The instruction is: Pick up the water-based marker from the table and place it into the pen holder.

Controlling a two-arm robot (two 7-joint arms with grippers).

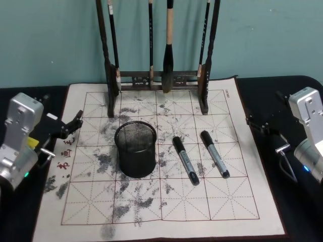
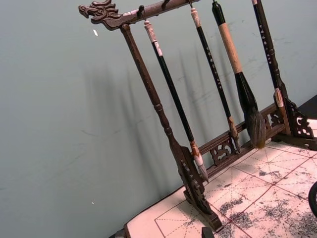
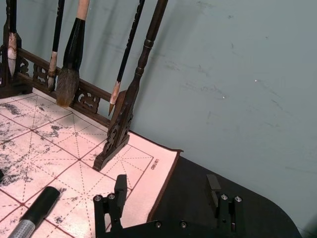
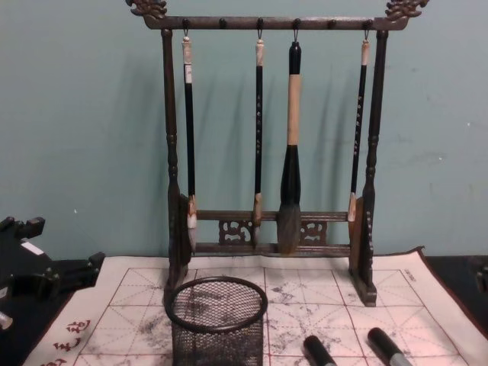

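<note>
Black wire mesh formed the pen holder (image 1: 135,149), upright at centre frame on the desk's (image 1: 262,88) cream mat (image 1: 232,201), mouth up to receive a drop. Just right of it lay the inner marker (image 1: 185,160) and outer marker (image 1: 215,154), flat and untouched. The left gripper (image 1: 72,124) hung at the left edge, jaws apart.

Left wrist view: the brush rack (image 2: 163,129) crossed the frame.

Right wrist view: the right gripper (image 3: 167,187) sat at the bottom, jaws spread wide, apparently ready for a grasp.

Chest view: the holder stood at bottom centre, before the rack.

Chest view's lower edge cuts off the pen holder (image 4: 217,324).
</note>
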